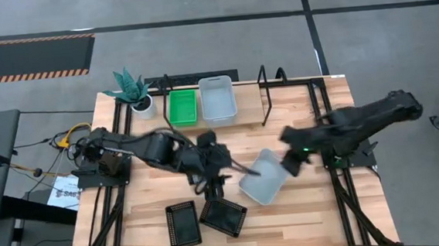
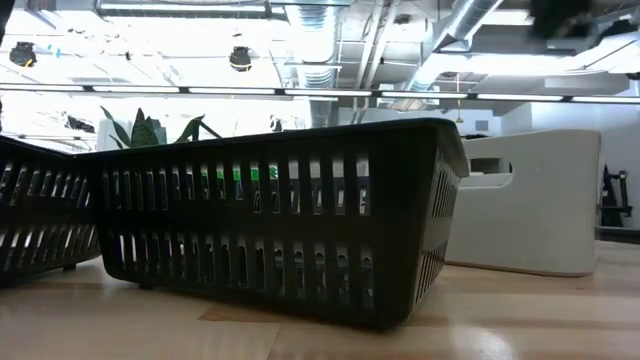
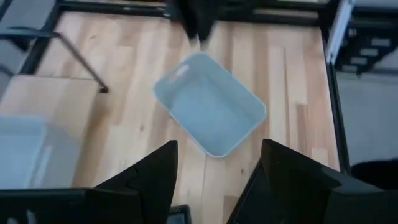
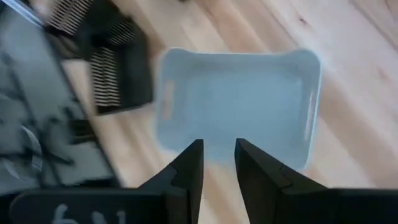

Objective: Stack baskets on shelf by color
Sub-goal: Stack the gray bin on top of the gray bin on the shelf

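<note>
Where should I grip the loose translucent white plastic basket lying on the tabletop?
Pinch a short end wall of the translucent white basket from above, at its handle slot. It sits upright and open-topped, angled; the right gripper is at the nearest end.

I see two black slotted baskets (image 1: 183, 223), one green basket (image 1: 182, 107), and pale, seemingly translucent white baskets (image 1: 263, 176) on light wood.

L gripper (image 3: 214, 171) open; R gripper (image 4: 219, 163) prob. part-open.
</note>
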You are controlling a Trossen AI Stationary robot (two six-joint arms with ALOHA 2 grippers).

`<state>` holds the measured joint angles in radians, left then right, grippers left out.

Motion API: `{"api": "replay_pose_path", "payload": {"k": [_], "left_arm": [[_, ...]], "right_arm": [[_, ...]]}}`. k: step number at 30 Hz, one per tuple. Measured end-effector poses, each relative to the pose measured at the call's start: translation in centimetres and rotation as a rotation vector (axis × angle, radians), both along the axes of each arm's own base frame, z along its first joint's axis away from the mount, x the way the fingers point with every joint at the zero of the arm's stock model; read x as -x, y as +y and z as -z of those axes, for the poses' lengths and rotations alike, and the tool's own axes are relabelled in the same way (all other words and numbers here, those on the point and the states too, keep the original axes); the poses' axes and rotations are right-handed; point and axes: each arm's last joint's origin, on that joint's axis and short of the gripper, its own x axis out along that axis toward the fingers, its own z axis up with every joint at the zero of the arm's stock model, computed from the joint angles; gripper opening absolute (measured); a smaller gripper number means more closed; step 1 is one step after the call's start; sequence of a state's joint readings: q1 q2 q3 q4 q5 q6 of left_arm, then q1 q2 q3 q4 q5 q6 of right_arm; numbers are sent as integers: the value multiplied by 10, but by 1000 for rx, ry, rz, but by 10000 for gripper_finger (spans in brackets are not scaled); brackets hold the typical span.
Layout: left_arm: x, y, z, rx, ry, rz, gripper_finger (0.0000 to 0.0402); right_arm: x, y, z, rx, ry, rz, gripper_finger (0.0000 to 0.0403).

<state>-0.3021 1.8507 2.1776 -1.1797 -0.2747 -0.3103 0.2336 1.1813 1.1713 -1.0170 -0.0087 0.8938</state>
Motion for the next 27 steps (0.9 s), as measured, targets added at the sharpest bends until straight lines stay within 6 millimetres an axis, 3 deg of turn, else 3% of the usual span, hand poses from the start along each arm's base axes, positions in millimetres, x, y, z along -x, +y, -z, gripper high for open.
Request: {"api": "replay_pose_path", "payload": {"k": [6, 11, 15, 22, 27], "left_arm": [[-28, -17, 49, -45, -66, 159, 220], [-50, -21, 94, 2, -194, 398, 220], [-52, -21, 127, -15, -203, 473, 220], [-55, -19, 165, -34, -178, 530, 220], [-71, -24, 193, -52, -153, 552, 220]], "right_arm": [[65, 33, -34, -68, -222, 150, 118], [93, 49, -43, -47, -384, 205, 118], [96, 62, -40, -28, -411, 196, 118], [80, 86, -23, 24, -333, 189, 118], [70, 99, -12, 53, -293, 173, 118]]}}
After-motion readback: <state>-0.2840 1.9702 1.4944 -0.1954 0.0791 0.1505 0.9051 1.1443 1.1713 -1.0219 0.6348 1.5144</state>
